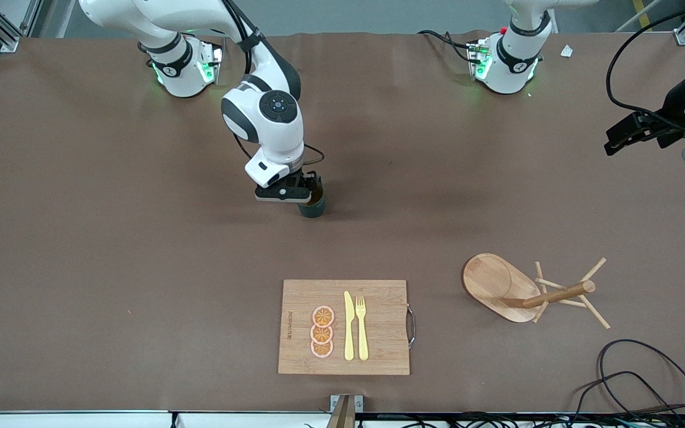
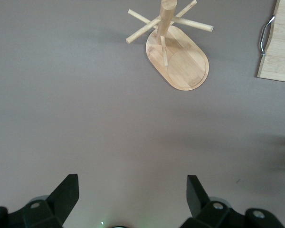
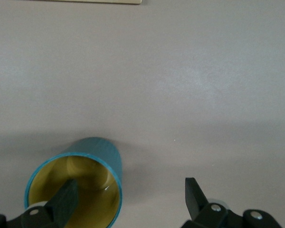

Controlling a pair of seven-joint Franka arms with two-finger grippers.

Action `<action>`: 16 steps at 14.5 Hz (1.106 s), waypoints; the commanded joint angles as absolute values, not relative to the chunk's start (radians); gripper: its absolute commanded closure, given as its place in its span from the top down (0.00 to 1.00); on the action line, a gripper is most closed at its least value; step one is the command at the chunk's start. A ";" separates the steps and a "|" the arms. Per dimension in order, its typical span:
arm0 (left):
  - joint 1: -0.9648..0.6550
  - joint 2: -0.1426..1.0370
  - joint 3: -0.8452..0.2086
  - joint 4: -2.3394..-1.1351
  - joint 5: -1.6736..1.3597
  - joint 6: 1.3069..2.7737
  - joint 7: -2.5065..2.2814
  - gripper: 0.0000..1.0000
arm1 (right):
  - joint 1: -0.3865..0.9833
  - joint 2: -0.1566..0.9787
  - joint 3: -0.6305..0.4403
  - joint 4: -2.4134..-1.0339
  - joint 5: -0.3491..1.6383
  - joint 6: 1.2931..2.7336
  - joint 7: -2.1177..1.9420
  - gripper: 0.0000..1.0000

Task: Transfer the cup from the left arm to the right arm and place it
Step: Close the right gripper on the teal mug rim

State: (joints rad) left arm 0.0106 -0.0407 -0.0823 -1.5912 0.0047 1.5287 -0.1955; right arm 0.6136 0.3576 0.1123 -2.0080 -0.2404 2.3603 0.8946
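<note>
My right gripper (image 1: pixel 292 199) was low over the middle of the table (image 1: pixel 81 238), fingers spread wide and clamping nothing. One finger (image 3: pixel 61 204) hung down inside the cup (image 3: pixel 92 161), over its yellow interior; the other finger (image 3: pixel 194 197) stood well outside the cup, over bare table. I could not tell whether the inner finger touched the wall. The cup stood upright on the table, farther from the front camera than the cutting board (image 1: pixel 343 327), which carried orange slices (image 1: pixel 322 331), a knife (image 1: pixel 349 326) and a fork (image 1: pixel 361 327). The wooden mug rack (image 1: pixel 521 288) sat toward the left arm's end. My left gripper (image 2: pixel 132 190) waited, raised at that end of the table, fingers wide apart and holding nothing.
</note>
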 commanded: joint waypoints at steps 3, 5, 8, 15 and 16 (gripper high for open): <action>0.005 -0.072 -0.144 -1.606 0.005 1.532 -0.201 1.00 | 0.623 0.333 0.109 -2.040 -0.199 2.371 0.887 1.00; 0.003 -0.071 -0.146 -1.600 0.005 1.532 -0.202 1.00 | 0.623 0.342 0.109 -2.034 -0.196 2.375 0.887 1.00; 0.000 -0.071 -0.146 -1.598 0.008 1.529 -0.201 1.00 | 0.623 0.351 0.110 -2.034 -0.193 2.373 0.887 1.00; 0.000 -0.064 -0.166 -1.591 0.008 1.531 -0.206 1.00 | 0.630 0.396 0.109 -2.014 -0.190 2.379 0.897 1.00; 0.002 -0.064 -0.166 -1.591 0.008 1.529 -0.206 1.00 | 0.632 0.396 0.109 -2.014 -0.189 2.382 0.900 1.00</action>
State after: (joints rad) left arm -0.0006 -0.0525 -0.1635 -1.5910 0.0048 1.5287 -0.2018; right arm 0.6201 0.3991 0.1131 -2.0133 -0.2091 2.3751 0.8951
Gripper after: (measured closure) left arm 0.000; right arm 0.000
